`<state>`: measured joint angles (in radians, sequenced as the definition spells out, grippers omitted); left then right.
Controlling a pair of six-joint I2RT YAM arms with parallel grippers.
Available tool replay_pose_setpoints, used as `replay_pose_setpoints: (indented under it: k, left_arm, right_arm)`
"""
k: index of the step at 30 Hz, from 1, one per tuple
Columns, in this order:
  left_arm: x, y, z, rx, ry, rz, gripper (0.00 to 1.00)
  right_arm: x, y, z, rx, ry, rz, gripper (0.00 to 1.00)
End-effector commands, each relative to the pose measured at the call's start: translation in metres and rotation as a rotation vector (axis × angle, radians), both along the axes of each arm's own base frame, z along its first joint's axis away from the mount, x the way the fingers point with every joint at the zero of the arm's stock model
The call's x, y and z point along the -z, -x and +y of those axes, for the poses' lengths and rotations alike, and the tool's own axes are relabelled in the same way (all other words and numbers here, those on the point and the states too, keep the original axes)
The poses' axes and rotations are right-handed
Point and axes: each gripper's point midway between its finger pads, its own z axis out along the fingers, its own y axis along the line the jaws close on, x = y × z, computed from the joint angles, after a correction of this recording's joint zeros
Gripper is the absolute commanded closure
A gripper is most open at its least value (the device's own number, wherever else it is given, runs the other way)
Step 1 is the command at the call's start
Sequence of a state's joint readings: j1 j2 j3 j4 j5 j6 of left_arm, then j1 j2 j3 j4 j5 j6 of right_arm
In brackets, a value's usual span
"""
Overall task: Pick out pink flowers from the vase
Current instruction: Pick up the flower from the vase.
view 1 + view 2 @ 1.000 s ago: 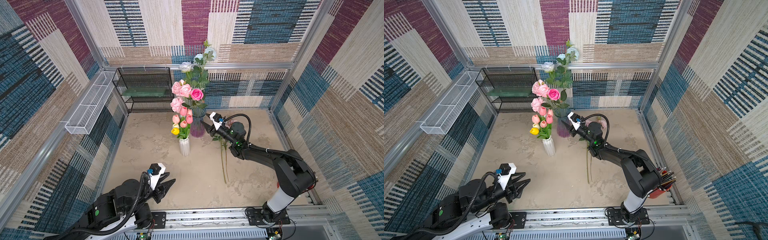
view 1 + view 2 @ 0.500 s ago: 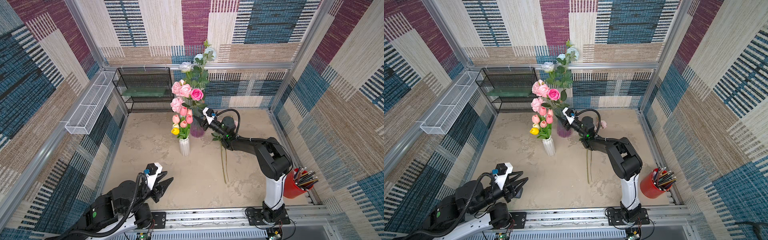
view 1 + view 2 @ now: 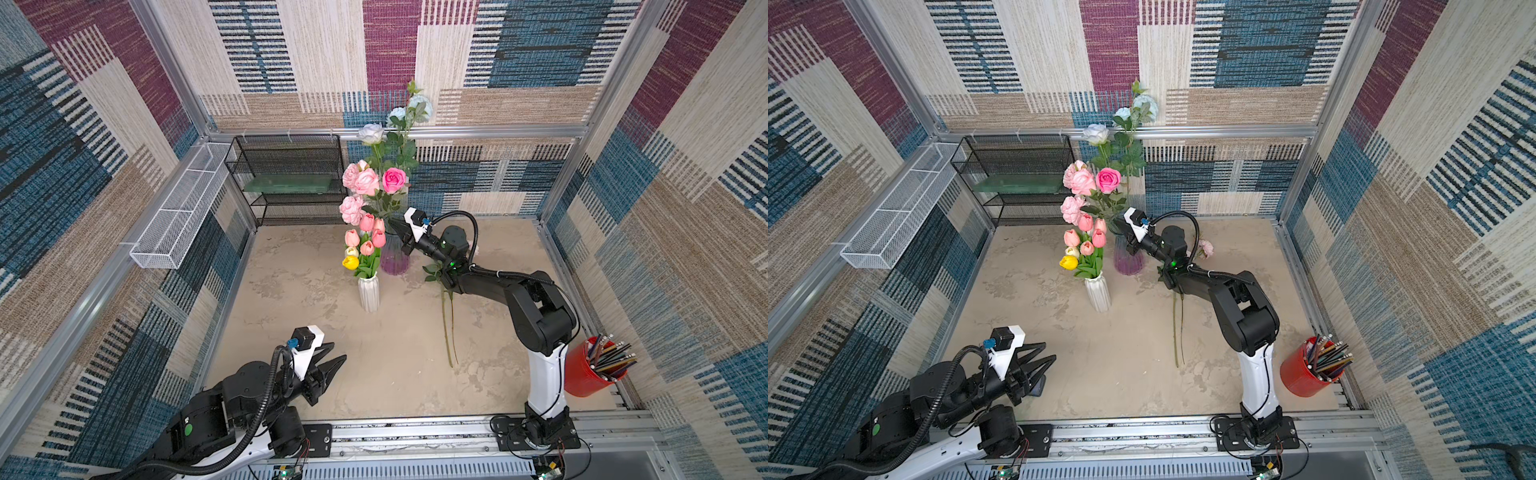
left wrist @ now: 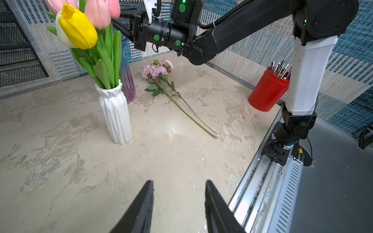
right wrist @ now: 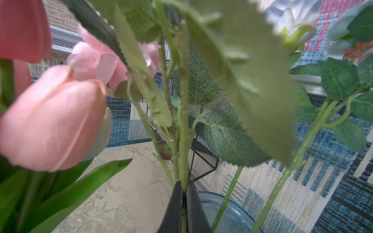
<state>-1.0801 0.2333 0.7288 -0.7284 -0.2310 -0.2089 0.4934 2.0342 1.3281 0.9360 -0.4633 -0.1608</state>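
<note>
The right gripper (image 5: 183, 191) is clamped on one upright green stem (image 5: 184, 131) just above the rim of the purple glass vase (image 3: 394, 262), far centre; the pink artificial flowers (image 3: 367, 181) stand above it. The left gripper (image 4: 179, 185), half open and empty, hovers well apart, near left.

2 overhead views, 2 close wrist views
</note>
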Motion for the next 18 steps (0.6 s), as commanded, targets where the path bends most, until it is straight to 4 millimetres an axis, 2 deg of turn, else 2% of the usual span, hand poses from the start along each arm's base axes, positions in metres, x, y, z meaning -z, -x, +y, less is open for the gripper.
replay_pose_setpoints:
  k: [1, 8, 18]
  left_arm:
    - [-0.002, -0.001, 0.000, 0.002, -0.003, -0.017, 0.56]
    - [-0.003, 0.002, -0.002, 0.020, 0.005, -0.019, 0.56]
    - [-0.004, 0.003, -0.002, 0.027, 0.011, -0.023, 0.56]
  right_arm:
    - [-0.004, 0.004, 0.003, -0.023, 0.000, 0.000, 0.98]
    - [-0.034, 0.011, -0.007, -0.007, -0.031, -0.034, 1.00]
    - [-0.099, 0.032, -0.024, -0.008, -0.096, -0.092, 1.00]
